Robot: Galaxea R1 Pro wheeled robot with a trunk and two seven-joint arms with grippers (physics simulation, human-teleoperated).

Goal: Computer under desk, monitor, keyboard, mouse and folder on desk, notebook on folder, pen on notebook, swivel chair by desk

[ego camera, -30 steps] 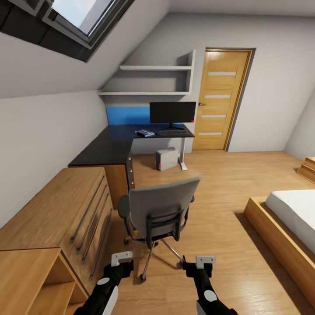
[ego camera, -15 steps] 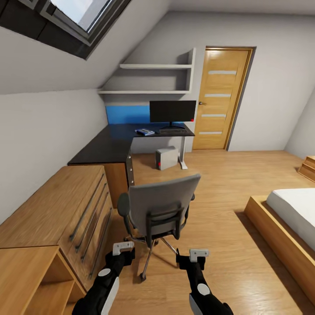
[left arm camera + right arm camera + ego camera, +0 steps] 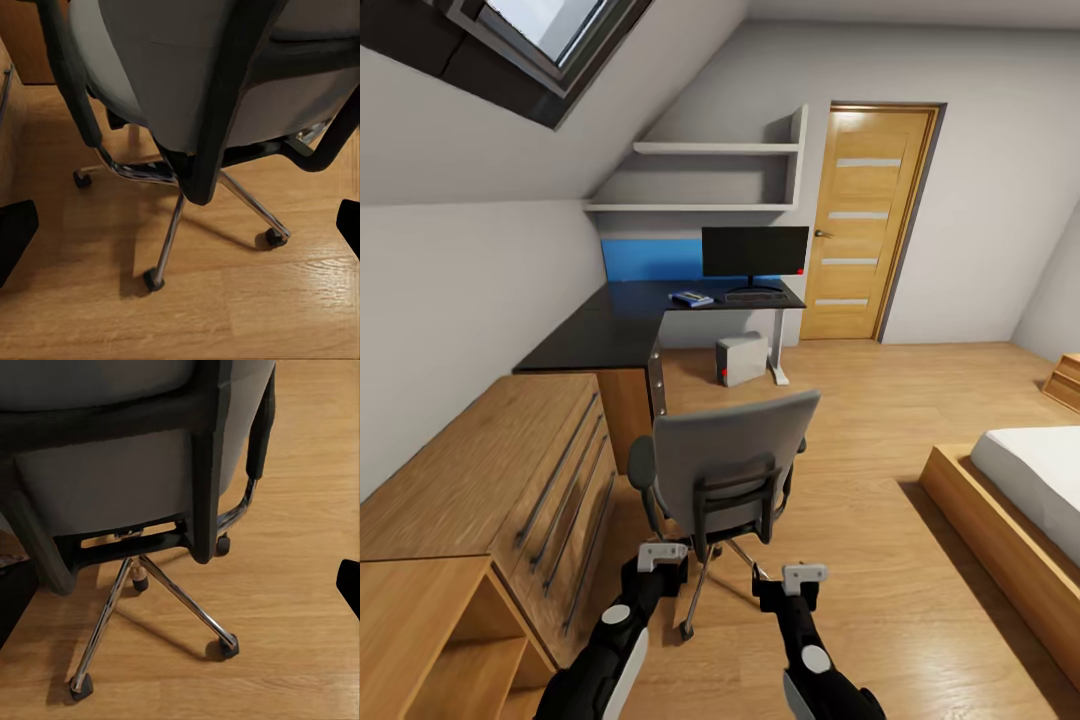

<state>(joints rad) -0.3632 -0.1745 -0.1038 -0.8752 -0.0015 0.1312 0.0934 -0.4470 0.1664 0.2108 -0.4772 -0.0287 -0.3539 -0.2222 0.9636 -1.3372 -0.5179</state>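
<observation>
The grey-backed office swivel chair [image 3: 725, 475] with black armrests and a chrome star base is standing mid-room on the wood floor, its back facing the robot. It is well apart from the far end of the long L-shaped glossy black desk [image 3: 610, 335].

Both arms are reaching low toward the chair's rear. The left gripper [image 3: 663, 557] and the right gripper [image 3: 792, 579] are hovering just behind the casters, gripping nothing. In each wrist view the fingertips are sitting at opposite edges, so both are spread wide.

At the far end of the desk, the wide black monitor [image 3: 755, 251] is standing upright (keyboard [image 3: 754, 296] just in front). A flat bright blue folder [image 3: 691, 298] is lying beside it, w/ something dark on top, prob. the notebook, too small to tell. The light grey computer tower [image 3: 742, 359] is sitting on the floor under the desk.
</observation>
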